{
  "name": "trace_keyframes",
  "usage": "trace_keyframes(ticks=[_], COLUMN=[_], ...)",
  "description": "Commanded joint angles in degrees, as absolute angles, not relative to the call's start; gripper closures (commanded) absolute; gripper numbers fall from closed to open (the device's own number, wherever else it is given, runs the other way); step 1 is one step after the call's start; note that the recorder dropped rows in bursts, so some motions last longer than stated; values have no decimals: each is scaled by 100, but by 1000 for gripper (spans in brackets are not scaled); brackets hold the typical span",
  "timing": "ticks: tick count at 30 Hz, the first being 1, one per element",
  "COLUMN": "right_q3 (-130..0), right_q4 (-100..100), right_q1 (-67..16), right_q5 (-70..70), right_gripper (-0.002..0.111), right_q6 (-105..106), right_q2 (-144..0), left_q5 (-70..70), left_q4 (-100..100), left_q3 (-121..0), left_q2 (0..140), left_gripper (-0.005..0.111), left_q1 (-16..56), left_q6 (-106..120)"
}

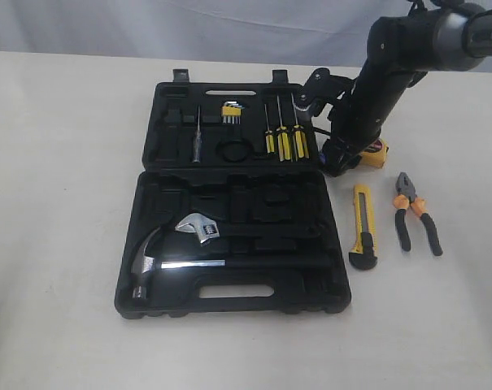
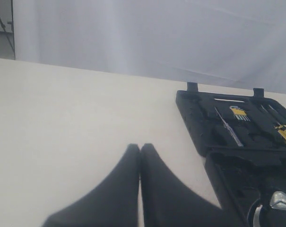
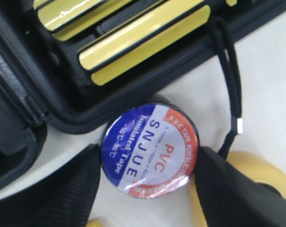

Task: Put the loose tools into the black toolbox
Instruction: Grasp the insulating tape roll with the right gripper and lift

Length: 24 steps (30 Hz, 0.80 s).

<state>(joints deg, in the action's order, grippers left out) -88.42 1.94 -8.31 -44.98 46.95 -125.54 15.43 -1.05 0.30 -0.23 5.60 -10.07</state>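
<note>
The small tape roll (image 3: pixel 150 150) with its white-blue-red label lies just outside the black toolbox's rim (image 3: pixel 86 123). My right gripper (image 3: pixel 149 153) is part open over it, one finger to each side. Beside it lie the yellow tape measure (image 3: pixel 256 165) and its black strap (image 3: pixel 230 71). In the exterior view my right gripper (image 1: pixel 335 162) reaches down at the open toolbox's (image 1: pixel 148 187) right edge, hiding the roll, with the tape measure (image 1: pixel 378 152) behind it. The utility knife (image 1: pixel 363 226) and pliers (image 1: pixel 415 213) lie on the table to the right. My left gripper (image 2: pixel 140 147) is shut and holds nothing, left of the toolbox (image 2: pixel 195 123).
In the lid sit three yellow-handled screwdrivers (image 1: pixel 282 138), hex keys (image 1: pixel 231 111) and a thin screwdriver (image 1: pixel 196 138). A chrome hammer (image 1: pixel 160 260) and adjustable wrench (image 1: pixel 198 227) lie in the base. A white curtain backs the table.
</note>
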Motion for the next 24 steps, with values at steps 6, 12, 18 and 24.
trace_keyframes(ticks=[6, 12, 18, 24], right_q3=[-8862, -8885, -9013, -9052], right_q4=[315, 356, 356, 439], right_q1=[-813, -813, -813, -813], right_q5=[-4484, -4461, -4335, -4375], right_gripper=[51, 51, 46, 40], right_q6=[4774, 4774, 4442, 4430], right_q2=[-12807, -12819, -12819, -12819], left_q5=[1542, 1542, 1542, 1542], left_q4=[-122, -122, -122, -122], left_q3=[0, 0, 0, 0], left_q2=[0, 0, 0, 0], left_gripper=[107, 107, 107, 107], left_q1=[593, 593, 593, 593], left_q6=[-1015, -1015, -1015, -1015])
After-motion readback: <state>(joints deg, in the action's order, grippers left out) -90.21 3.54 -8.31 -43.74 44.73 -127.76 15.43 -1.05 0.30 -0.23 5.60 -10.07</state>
